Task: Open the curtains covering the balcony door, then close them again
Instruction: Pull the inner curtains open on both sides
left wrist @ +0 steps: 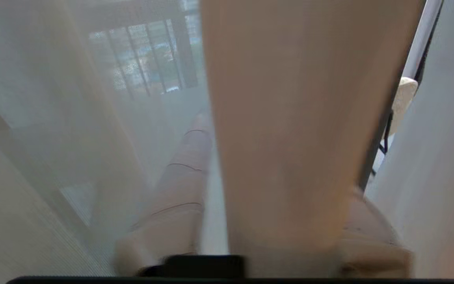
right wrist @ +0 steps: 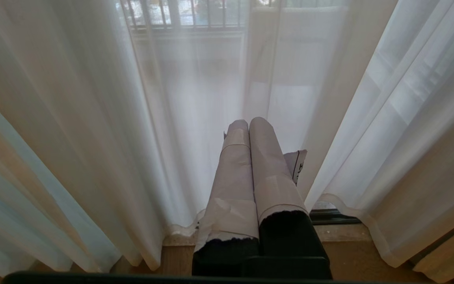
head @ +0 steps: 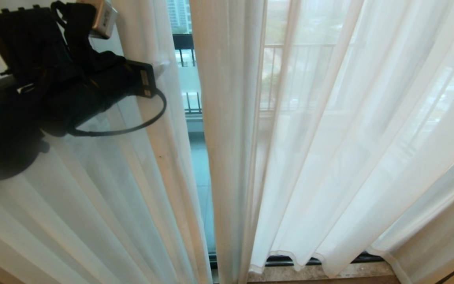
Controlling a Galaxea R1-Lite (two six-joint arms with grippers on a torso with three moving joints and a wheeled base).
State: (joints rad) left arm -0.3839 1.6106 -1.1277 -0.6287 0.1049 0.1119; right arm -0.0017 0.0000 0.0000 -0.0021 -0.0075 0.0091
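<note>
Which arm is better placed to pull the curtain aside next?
Left. The left gripper is raised at the inner edge of the left curtain panel, a fold between its fingers. The right gripper hangs low, shut, gripping nothing.

The left arm (head: pixel 53 86) is black and bulky, with a silver-grey camera block (head: pixel 103 17) at 12 o'clock on the wrist and a thin black cable (head: pixel 132 128) looping beneath at 6 o'clock. A small label sits on its end face. The right fingers (right wrist: pixel 264 165) are black, wrapped in pale grey tape with torn edges.
</note>
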